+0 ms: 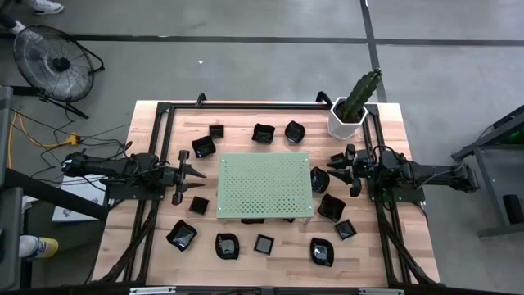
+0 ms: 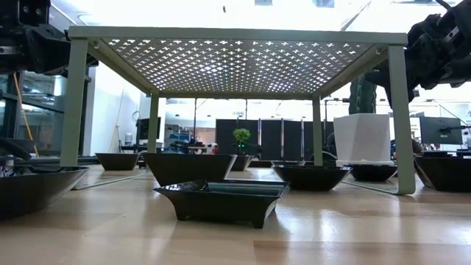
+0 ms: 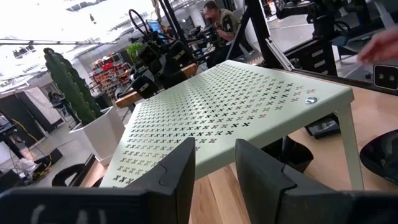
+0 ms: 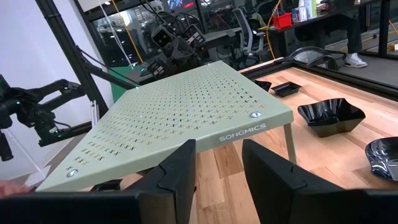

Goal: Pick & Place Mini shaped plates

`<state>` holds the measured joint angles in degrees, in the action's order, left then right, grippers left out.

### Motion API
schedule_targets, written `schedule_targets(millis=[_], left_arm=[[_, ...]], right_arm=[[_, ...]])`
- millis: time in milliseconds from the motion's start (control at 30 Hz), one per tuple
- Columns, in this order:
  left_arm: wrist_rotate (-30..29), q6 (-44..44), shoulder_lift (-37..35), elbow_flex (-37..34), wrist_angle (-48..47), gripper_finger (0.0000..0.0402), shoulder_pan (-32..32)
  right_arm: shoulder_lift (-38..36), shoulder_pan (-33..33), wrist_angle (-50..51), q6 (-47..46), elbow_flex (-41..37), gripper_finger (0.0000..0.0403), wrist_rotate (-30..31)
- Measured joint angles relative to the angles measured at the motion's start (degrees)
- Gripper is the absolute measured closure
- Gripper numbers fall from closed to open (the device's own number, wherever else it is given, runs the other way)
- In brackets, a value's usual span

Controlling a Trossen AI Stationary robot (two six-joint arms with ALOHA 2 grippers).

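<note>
- Around a raised green perforated board at the table's centre, small black mini shaped plates lie scattered on the wood; several sit partly under its edges.
- The left gripper hovers just left of the board, fingers parted and empty, plates just beside it.
- The right gripper hovers at the right edge, fingers apart, holding nothing, one plate just beside it.

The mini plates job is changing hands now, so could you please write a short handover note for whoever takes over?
Left gripper: jaws open, empty, at the green perforated board's left edge.
Right gripper: jaws open, empty, at the board's right edge.
Mini shaped plates: all on the wooden table around the board, a few partly beneath it.
Done: nothing on the board's top.
Left: every plate still to be picked and placed.
</note>
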<state>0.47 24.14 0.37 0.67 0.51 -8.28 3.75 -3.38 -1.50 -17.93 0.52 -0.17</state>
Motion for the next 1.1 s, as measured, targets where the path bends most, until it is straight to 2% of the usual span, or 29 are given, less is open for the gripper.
schedule_targets(millis=[200, 333, 600, 833, 933, 1100], left_arm=[[0.00, 0.00, -0.01, 0.00, 0.01, 0.0291, -0.01], [0.01, -0.01, 0.01, 0.00, -0.01, 0.0291, 0.01], [0.02, 0.00, 0.01, 0.00, -0.01, 0.0291, 0.00], [0.02, 0.00, 0.00, 0.00, 0.00, 0.0291, -0.01], [0.00, 0.00, 0.00, 0.00, 0.01, 0.0291, 0.00], [0.01, 0.00, 0.01, 0.00, -0.01, 0.0291, -0.01]], right_arm=[[0.00, 0.00, -0.79, -1.23, 0.02, 0.0276, 0.14], [-0.04, 0.00, -4.43, 4.00, 0.02, 0.0276, 1.16], [-0.02, 0.00, -6.20, 4.34, 0.02, 0.0276, 1.14], [-0.02, -0.02, -11.42, -5.89, 0.01, 0.0276, 1.64], [-0.02, -0.02, -12.13, -6.81, 0.06, 0.0276, 7.51], [2.20, -0.05, -4.52, -7.15, 4.55, 0.0276, 16.90]])
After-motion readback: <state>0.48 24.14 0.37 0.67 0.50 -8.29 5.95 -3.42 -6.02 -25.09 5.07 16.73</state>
